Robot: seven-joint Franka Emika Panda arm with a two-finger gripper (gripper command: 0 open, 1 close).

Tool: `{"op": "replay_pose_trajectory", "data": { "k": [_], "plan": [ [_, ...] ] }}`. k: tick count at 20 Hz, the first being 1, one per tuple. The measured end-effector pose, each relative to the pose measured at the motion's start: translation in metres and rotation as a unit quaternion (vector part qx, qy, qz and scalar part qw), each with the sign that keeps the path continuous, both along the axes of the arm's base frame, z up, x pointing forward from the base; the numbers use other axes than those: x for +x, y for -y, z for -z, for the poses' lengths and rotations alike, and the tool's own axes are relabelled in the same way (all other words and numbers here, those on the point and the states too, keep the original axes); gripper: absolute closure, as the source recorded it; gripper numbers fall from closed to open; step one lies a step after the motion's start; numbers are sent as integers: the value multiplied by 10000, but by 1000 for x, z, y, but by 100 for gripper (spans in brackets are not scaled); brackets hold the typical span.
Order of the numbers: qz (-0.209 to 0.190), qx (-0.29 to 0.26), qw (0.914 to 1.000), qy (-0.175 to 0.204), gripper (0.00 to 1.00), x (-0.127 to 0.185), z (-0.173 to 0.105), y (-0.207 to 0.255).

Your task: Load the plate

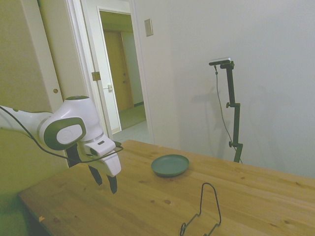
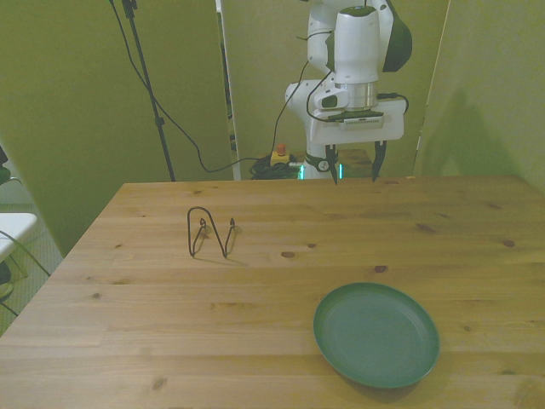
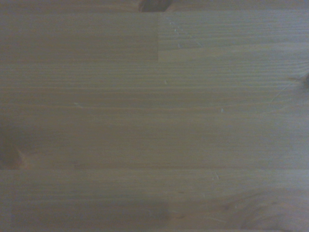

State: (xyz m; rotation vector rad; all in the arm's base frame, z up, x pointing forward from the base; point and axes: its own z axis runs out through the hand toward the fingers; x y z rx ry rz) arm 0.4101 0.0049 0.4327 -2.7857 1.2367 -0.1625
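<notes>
The table (image 2: 255,281) fills the lower half of the front view. The plate (image 2: 376,335) lies flat on it at the lower right of that frame, near the bottom edge. The wire rack (image 2: 210,232) stands on the table left of centre, well apart from the plate and higher in the frame. The gripper (image 2: 355,170) hangs at upper centre, above the table's far edge, over bare wood, with its fingers spread and nothing between them.

In the side view the gripper (image 1: 105,181) sits at lower left, the plate (image 1: 170,165) at centre, and the rack (image 1: 203,211) at the bottom edge, right of centre. The wrist view holds only table (image 3: 154,116).
</notes>
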Motion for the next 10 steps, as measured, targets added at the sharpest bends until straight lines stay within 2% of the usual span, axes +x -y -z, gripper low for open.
{"op": "replay_pose_trajectory", "data": {
  "k": [2, 5, 10],
  "plan": [
    [-17, -76, 10000, 32, 0, 1, 0, 1],
    [209, -71, 9993, 304, 0, 11, -2, -6],
    [577, -94, 9969, 527, 0, 49, -3, -44]
  ]
}}
